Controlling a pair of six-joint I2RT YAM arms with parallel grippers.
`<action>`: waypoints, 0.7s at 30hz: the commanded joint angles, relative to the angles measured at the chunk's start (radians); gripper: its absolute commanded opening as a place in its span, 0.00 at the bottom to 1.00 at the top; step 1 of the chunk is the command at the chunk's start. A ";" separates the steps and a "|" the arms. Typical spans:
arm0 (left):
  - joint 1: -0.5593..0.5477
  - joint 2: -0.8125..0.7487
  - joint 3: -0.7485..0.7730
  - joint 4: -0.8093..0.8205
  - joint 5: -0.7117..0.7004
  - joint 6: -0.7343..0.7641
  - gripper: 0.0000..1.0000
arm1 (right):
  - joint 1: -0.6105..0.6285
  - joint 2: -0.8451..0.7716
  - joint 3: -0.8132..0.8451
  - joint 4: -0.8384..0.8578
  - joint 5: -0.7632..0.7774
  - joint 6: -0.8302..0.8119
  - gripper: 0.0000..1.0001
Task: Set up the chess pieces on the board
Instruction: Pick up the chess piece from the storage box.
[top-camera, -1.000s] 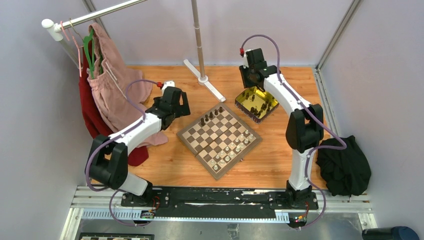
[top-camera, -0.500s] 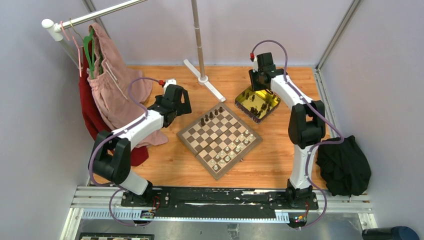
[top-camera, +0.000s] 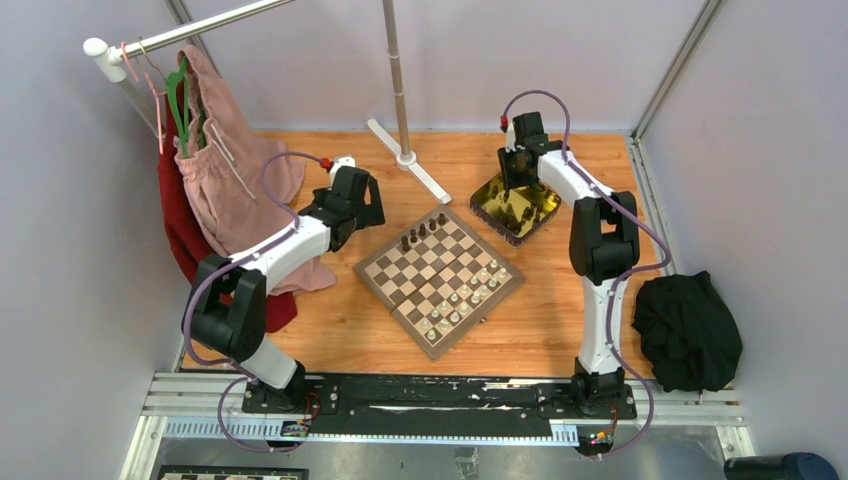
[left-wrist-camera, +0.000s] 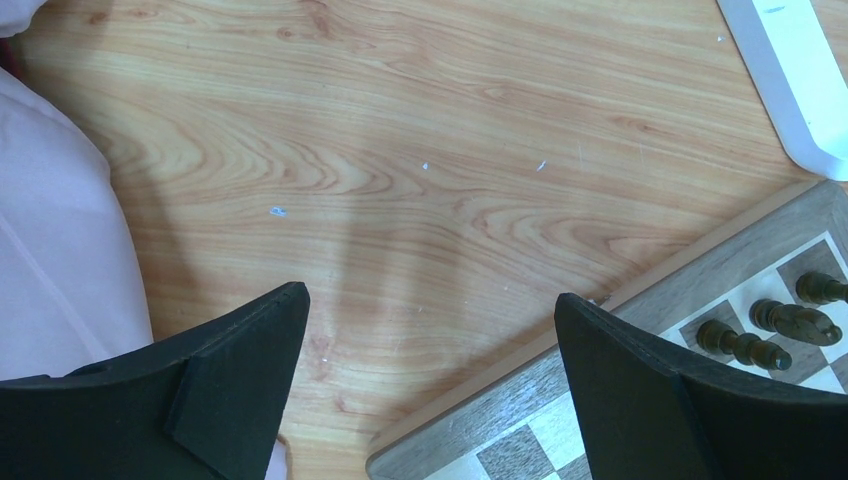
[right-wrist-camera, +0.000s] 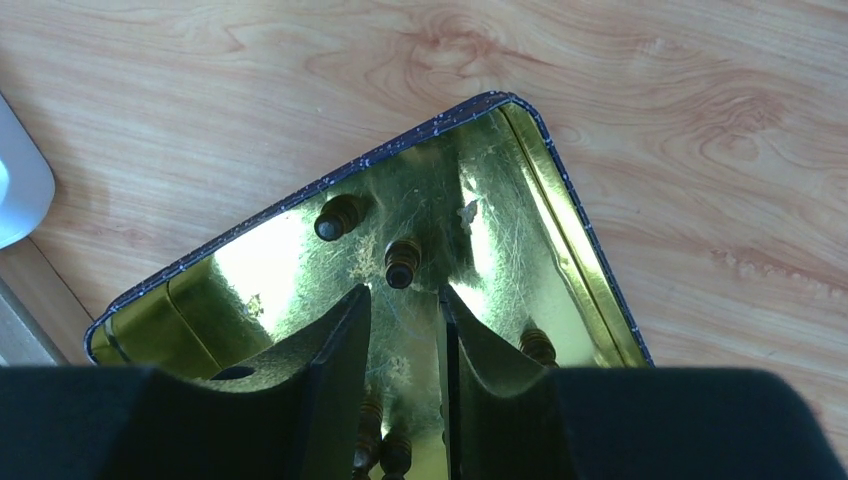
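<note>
The board lies in the middle of the table, turned like a diamond. Several dark chess pieces stand along its far edge and several pale pieces along its near right edge. My left gripper is open and empty, above bare table by the board's far left corner; three dark pieces show beyond its right finger. My right gripper hangs over the gold tin. Its fingers are a narrow gap apart with nothing between the tips. A dark piece stands just past them; others lie below.
A clothes rail at the far left holds a pink garment and a red one. A white stand foot sits behind the board and shows in the left wrist view. A black cloth lies at the right.
My right gripper has come down over the far part of the tin. My left gripper has shifted slightly. The pieces on the board have not moved.
</note>
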 joint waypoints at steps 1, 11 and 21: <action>0.003 0.015 0.027 -0.006 -0.004 0.002 1.00 | -0.017 0.030 0.047 -0.021 -0.027 0.012 0.35; 0.002 0.033 0.034 -0.006 -0.005 0.002 1.00 | -0.025 0.072 0.080 -0.029 -0.046 0.012 0.35; 0.003 0.053 0.049 -0.008 -0.006 0.001 1.00 | -0.027 0.099 0.091 -0.028 -0.056 0.012 0.35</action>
